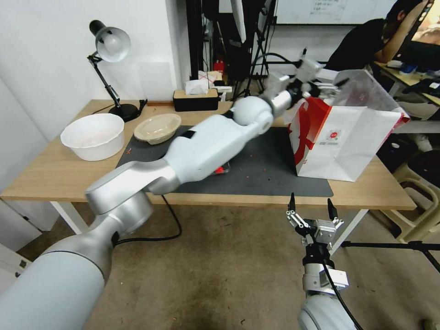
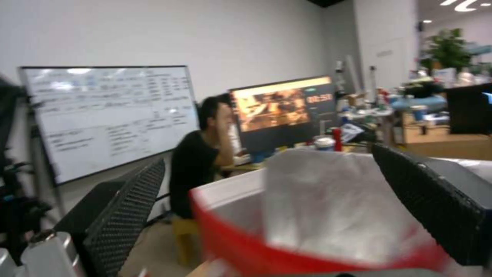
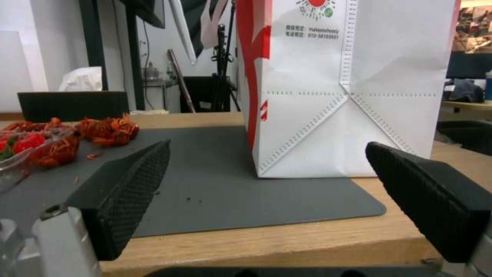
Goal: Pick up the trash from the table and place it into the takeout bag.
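Note:
My left arm reaches across the table (image 1: 55,174), and its gripper (image 1: 326,88) hangs over the open top of the white and red takeout bag (image 1: 343,137). In the left wrist view that gripper (image 2: 266,157) is open, with the bag's red rim (image 2: 241,246) and a pale plastic sheet (image 2: 328,207) just under it. A shallow beige bowl (image 1: 158,127) sits at the mat's far left corner. Red scraps (image 3: 107,129) and a clear tray of red bits (image 3: 25,150) lie on the dark mat (image 3: 215,184). My right gripper (image 1: 310,201) is open, low before the table's front edge, facing the bag (image 3: 348,88).
A large white bowl (image 1: 94,135) stands left of the mat. A desk lamp (image 1: 110,46) and a black tissue box (image 1: 196,98) are along the far edge. A tripod leg (image 1: 389,246) runs beside the table's right end.

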Controlling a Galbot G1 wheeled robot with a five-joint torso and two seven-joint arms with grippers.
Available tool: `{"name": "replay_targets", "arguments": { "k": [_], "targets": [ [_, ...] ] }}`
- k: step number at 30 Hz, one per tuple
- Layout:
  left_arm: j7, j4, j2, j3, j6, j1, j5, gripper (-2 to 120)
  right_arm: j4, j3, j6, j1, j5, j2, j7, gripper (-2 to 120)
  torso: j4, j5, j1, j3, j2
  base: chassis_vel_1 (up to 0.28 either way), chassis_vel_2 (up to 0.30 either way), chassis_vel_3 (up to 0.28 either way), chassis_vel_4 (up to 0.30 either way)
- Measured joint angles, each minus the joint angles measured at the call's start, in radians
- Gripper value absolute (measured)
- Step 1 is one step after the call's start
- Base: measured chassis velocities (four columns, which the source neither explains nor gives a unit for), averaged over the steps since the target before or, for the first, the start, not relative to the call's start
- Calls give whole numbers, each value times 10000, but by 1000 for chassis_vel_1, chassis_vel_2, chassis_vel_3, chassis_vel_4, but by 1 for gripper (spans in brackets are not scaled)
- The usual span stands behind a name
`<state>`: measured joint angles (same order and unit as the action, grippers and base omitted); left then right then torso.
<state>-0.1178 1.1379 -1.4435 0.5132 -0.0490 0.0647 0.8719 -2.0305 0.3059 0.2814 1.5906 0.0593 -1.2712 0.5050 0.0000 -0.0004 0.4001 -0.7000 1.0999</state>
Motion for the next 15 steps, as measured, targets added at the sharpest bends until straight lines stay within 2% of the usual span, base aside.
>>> {"name": "replay_targets", "arguments": {
  "k": [2,3,5,6,8,9,12,13,15],
  "targets": [
    [204,662,763,-337,99,-398,119,100,0,-15,-13,-24,-8,9,-3,96,2,-1,-1,1,0,0,0,0,0],
    [204,662,763,-337,99,-398,119,100,0,-15,-13,-24,-8,9,-3,96,2,-1,-1,1,0,0,0,0,0],
    [299,1201,1505,-621,138,-799,167,100,0,-27,-27,-28,-12,41,-5,96,2,-2,-1,0,0,0,0,0,0],
    [299,1201,1505,-621,138,-799,167,100,0,-27,-27,-28,-12,41,-5,96,2,-2,-1,0,0,0,0,0,0],
    [345,1762,2306,-998,145,-1319,190,100,-18,-30,-30,-2,-17,73,-7,96,3,-1,0,0,0,0,0,0,0],
    [345,1762,2306,-998,145,-1319,190,100,-18,-30,-30,-2,-17,73,-7,96,3,-1,0,0,0,0,0,0,0],
    [503,2608,3114,-1584,197,-2155,176,100,-52,-63,-35,63,-52,80,-15,96,0,-1,-1,1,0,0,0,0,0],
    [503,2608,3114,-1584,197,-2155,176,100,-52,-63,-35,63,-52,80,-15,96,0,-1,-1,1,0,0,0,0,0],
    [621,3135,3533,-1984,254,-2774,73,100,-55,-73,-35,118,-81,81,-20,97,1,2,-2,1,1,0,0,0,0]
  ]
}}
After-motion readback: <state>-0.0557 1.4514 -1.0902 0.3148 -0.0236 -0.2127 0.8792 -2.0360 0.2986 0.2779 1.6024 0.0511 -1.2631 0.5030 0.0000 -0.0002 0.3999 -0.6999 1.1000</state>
